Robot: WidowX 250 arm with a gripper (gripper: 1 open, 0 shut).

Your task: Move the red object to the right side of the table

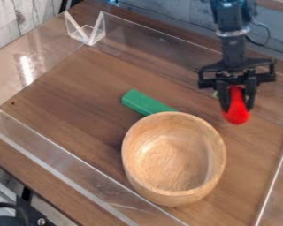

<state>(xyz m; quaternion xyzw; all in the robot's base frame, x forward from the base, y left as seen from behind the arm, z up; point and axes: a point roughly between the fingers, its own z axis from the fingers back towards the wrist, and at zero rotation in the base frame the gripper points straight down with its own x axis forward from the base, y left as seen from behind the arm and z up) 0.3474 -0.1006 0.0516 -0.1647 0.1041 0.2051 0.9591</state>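
The red object hangs in the grip of my gripper, which is shut on its upper part. It is a small bright red toy, at the right side of the dark wood table, just beyond the wooden bowl. Whether it touches the tabletop or hangs slightly above it I cannot tell. The black arm comes down from the top of the view.
A large wooden bowl stands at the front centre. A green rectangular block lies against its far-left rim. Low clear acrylic walls edge the table, and a clear stand sits at the back left.
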